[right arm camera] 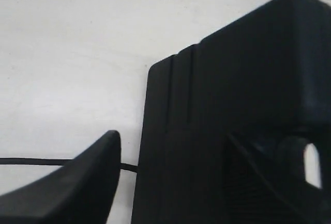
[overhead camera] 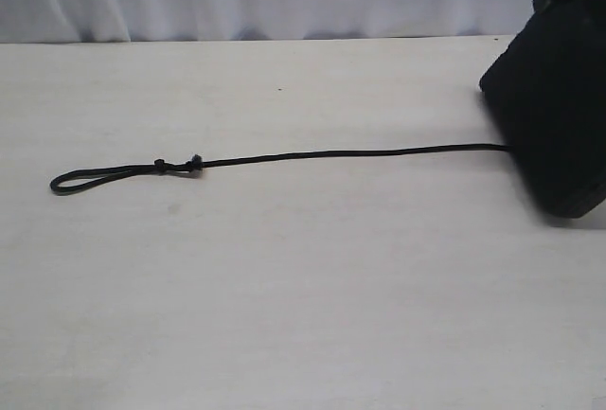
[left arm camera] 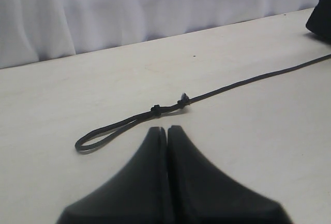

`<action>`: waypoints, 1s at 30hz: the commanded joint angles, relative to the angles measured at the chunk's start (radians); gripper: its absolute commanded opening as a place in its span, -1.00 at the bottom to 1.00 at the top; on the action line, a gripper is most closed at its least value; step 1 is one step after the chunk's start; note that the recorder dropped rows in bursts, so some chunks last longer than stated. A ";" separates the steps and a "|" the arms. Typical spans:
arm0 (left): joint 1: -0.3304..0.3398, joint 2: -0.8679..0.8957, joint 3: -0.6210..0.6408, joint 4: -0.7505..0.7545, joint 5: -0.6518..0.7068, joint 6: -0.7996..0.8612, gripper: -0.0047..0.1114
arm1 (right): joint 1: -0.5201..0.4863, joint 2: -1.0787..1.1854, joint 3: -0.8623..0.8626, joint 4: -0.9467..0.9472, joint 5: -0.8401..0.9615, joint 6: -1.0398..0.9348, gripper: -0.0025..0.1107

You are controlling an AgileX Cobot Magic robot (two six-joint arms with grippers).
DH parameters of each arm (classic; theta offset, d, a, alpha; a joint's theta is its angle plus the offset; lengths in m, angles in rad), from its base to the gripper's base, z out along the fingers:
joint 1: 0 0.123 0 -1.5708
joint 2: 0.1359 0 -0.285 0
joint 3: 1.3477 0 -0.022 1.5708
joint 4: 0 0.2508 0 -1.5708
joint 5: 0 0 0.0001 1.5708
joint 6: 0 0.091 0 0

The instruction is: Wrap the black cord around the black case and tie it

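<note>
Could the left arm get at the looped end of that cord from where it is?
Probably yes: the left gripper hovers shut some way from the looped cord, with only bare table between them.

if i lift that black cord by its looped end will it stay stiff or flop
Probably flops: the black cord is thin and lies in a slack, gently curving line on the table. Likely light, so it should trail along when pulled. The knots by its loop may help a grip hold.
</note>
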 commanded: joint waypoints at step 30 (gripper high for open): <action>0.002 -0.003 0.002 -0.001 -0.012 -0.006 -0.92 | -0.581 0.352 -0.230 0.199 0.208 -0.079 0.01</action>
